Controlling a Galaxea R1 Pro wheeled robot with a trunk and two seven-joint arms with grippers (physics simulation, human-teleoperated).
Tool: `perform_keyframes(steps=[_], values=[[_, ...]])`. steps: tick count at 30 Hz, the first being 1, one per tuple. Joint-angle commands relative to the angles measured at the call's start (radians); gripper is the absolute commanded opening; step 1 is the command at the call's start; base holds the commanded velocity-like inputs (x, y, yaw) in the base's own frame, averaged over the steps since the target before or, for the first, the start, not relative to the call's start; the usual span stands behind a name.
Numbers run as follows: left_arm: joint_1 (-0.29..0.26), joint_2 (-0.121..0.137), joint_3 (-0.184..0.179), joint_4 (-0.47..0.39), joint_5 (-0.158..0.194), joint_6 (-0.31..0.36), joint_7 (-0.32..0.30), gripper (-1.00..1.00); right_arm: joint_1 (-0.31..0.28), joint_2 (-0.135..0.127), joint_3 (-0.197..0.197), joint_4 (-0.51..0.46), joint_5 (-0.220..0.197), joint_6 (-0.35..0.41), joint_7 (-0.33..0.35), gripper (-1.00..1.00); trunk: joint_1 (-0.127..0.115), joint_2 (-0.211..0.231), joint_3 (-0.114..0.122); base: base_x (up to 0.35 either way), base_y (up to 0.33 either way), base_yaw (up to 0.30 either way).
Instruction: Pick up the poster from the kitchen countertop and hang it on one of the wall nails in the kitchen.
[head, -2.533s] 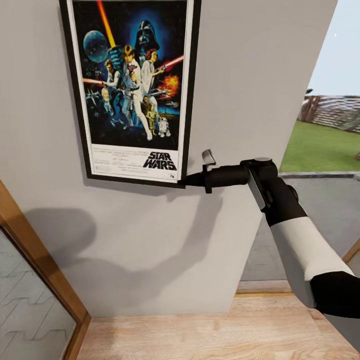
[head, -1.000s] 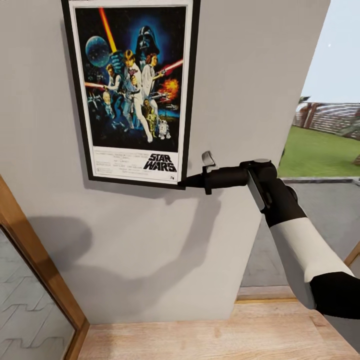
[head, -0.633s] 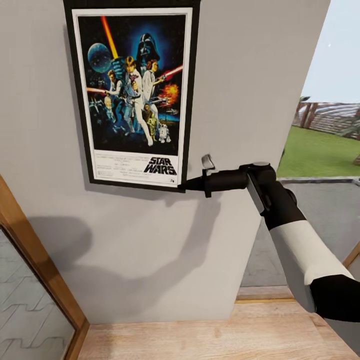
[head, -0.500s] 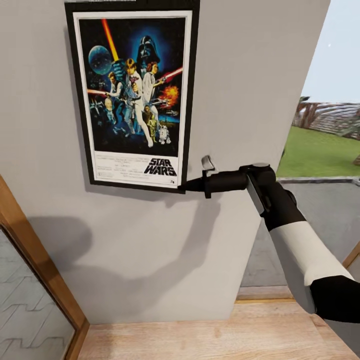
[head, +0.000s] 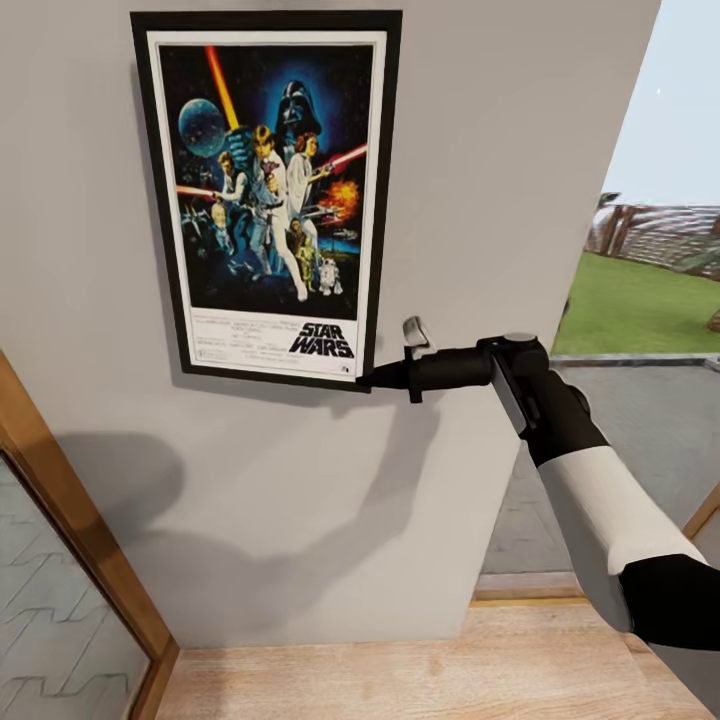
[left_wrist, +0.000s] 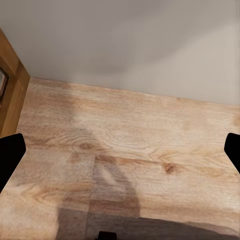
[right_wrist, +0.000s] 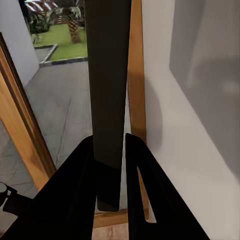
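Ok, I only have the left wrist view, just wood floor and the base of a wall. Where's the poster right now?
Observer: The poster is flat against the grey wall, held at its lower right corner by the right tool.
Operator: Is the tool actually clamped on it?
Observer: Yes, in the right wrist view both fingers sit either side of the black frame edge.
Operator: Is it hanging straight?
Observer: Slightly tilted; the bottom edge drops toward the tool.

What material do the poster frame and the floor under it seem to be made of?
The poster has a thin matte black frame, plastic or painted wood; I cannot tell which. Its face looks like printed paper with a white border. The floor looks like light wood planks, with visible grain and knots.
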Motion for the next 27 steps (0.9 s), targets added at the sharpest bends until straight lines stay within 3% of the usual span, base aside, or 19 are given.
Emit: perform_keyframes(steps=[1, 14, 27], values=[[0.000, 0.000, 0.002, -0.001, 0.009, 0.001, -0.007, 1.00, -0.001, -0.001, 0.003, 0.000, -0.008, 0.012, 0.000, -1.00, 0.001, -0.002, -0.002, 0.000, 0.000, 0.000], [0.000, 0.000, 0.002, -0.001, 0.008, 0.001, -0.007, 1.00, 0.014, -0.001, 0.003, -0.001, -0.008, 0.008, 0.001, -1.00, 0.001, -0.002, -0.002, 0.000, 0.000, 0.000], [0.000, 0.000, 0.001, -0.001, 0.008, 0.001, -0.007, 1.00, 0.028, -0.001, 0.004, 0.000, -0.008, -0.044, 0.002, -1.00, 0.001, -0.002, -0.002, 0.000, 0.000, 0.000]])
